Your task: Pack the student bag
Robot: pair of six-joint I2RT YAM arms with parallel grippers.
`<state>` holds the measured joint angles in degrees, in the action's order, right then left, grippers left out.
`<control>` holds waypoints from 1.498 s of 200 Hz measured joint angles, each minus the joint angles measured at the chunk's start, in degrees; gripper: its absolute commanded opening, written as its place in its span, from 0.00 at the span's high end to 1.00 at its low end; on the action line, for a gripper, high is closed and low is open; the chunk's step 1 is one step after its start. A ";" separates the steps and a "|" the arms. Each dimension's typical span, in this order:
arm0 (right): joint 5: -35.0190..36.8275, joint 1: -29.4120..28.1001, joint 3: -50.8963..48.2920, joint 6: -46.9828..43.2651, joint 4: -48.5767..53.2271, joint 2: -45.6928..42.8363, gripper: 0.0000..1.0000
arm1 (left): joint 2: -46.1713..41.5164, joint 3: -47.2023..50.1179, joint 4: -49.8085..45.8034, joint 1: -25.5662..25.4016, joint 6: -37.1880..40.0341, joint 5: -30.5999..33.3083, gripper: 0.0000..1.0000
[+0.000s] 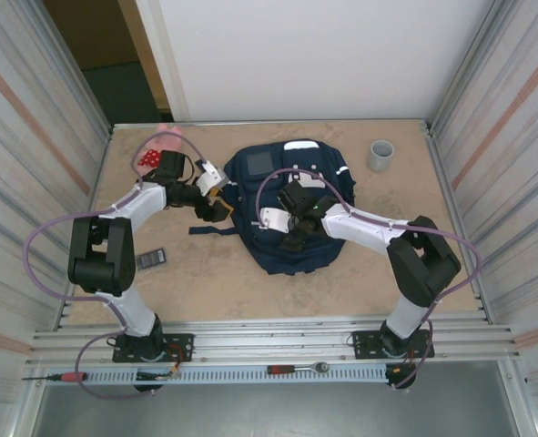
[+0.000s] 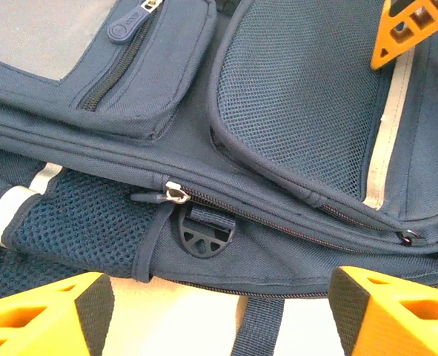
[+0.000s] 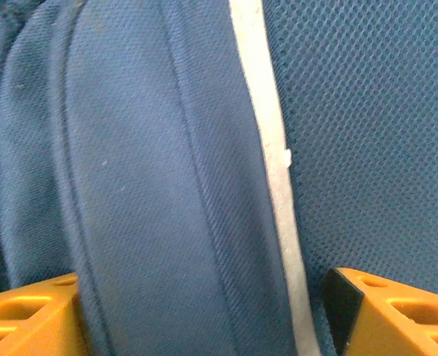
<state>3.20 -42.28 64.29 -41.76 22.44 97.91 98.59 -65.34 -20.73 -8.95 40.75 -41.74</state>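
- Left gripper (image 1: 218,209): jaws spread wide, nothing held. It is stationed at the left edge of the student bag (image 1: 250,191), with its orange fingertips (image 2: 44,315) over bare table just off the fabric.
- Right gripper (image 1: 294,235): jaws likewise spread wide, nothing clamped. It is held close over the middle of the bag, with navy cloth and a white stripe (image 3: 272,163) lying between its fingertips (image 3: 393,311).
- Student bag: laid flat at the centre of the table (image 1: 205,291), grey panel toward the far side, one strap end trailing left. Along the stretch seen from the left wrist the main zip appears closed, though the view is too partial to be sure. Its slider (image 2: 176,194) is parked just beside a black buckle (image 2: 204,236).
- Handling, as judged: soft, limp cloth, expected to sag and bunch when lifted. It is neither fragile nor slippery, and is bulky rather than heavy if empty. The mesh side pocket (image 2: 300,96) is liable to snag a fingertip.
- Hold points, as judged: the slider is to be pinched for opening. A fold of fabric beside the zip is to be held by the other gripper as counter-tension.
- Other items logged: grey cylinder (image 1: 380,155), far right; red object (image 1: 148,161), far left; small dark flat item (image 1: 152,259), near left.
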 measured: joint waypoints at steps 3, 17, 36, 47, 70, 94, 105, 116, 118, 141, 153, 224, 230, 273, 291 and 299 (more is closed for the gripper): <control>0.13 0.00 0.00 -0.13 -0.28 0.11 0.26 | 0.00 0.00 0.00 0.00 0.02 0.09 0.22; 0.66 -0.09 0.00 -0.59 -1.38 0.50 0.29 | 0.00 0.00 0.00 0.00 0.02 0.37 0.22; 1.22 -0.15 0.00 -0.94 -2.89 0.81 0.46 | 0.00 0.00 0.02 0.00 0.09 0.79 0.22; 1.49 -0.13 0.00 -1.22 -4.33 1.09 0.62 | 0.00 0.00 0.02 0.00 0.26 0.96 0.22; 2.47 -0.04 0.66 -1.77 -6.16 1.44 0.88 | 0.02 0.00 0.00 0.00 1.40 1.36 0.21; 2.01 0.57 1.73 -2.10 -6.34 0.92 1.00 | 0.37 -0.07 -0.15 0.00 3.91 1.46 0.20; 1.27 0.87 1.73 -2.45 -5.84 -0.11 1.00 | 0.98 -0.61 -0.76 0.00 5.49 1.53 0.19; 0.35 1.27 1.73 -2.47 -5.38 -1.44 1.00 | 2.01 -1.70 -1.62 0.00 7.06 1.51 0.19; 0.13 1.38 1.73 -2.47 -5.27 -1.79 1.00 | 2.23 -1.92 -1.75 0.00 7.39 1.49 0.19; -1.46 2.23 2.05 -2.69 -3.45 -5.46 1.00 | 4.33 -4.37 -2.69 0.00 10.16 0.90 0.19; -2.16 2.51 2.45 -2.86 -2.05 -7.34 1.00 | 5.22 -5.64 -3.19 0.00 11.43 0.39 0.19; -6.75 3.52 2.80 -3.78 6.25 -13.97 1.00 | 10.67 -13.35 -9.64 -0.96 19.32 -1.92 0.20; -7.21 3.87 2.82 -3.78 6.43 -14.36 1.00 | 11.19 -13.64 -10.32 -1.27 19.82 -1.90 0.20; -9.35 5.46 4.04 -3.78 7.41 -15.34 1.00 | 14.56 -16.11 -14.32 -3.02 22.51 -1.73 0.20; -9.60 5.57 4.13 -3.78 7.58 -15.34 1.00 | 15.04 -16.98 -15.58 -3.19 22.71 -1.75 0.22; -9.70 5.64 4.13 -3.76 7.63 -15.34 1.00 | 15.15 -17.55 -16.00 -3.32 22.88 -1.75 0.23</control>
<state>-6.50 -36.64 68.42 -45.52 30.06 82.56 113.73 -82.89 -36.73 -12.27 63.64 -43.48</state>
